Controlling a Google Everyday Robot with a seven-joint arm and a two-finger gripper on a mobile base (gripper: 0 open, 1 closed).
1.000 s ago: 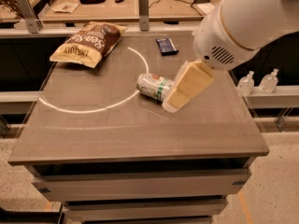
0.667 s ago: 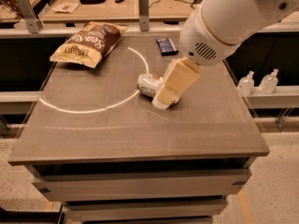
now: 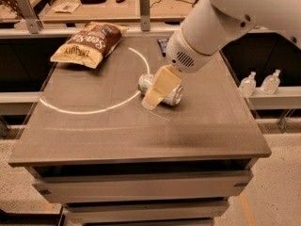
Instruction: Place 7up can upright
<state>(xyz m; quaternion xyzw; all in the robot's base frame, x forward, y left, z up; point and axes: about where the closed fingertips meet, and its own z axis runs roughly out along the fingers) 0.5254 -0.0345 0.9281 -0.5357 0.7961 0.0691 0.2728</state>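
Tan hand (image 3: 152, 100) over sideways 7up can (image 3: 173, 96)

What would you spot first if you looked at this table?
The big white robot arm stretches in from the upper right, with its gripper right over the 7up can, which lies on its side in the middle of the grey table. Next comes the brown-and-yellow chip bag near the far left corner.

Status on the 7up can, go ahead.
Robot hand low over the 7up can, middle of the table. Can on its side, not yet upright. A chip bag, back-left, well clear; a dark blue packet beyond the can.
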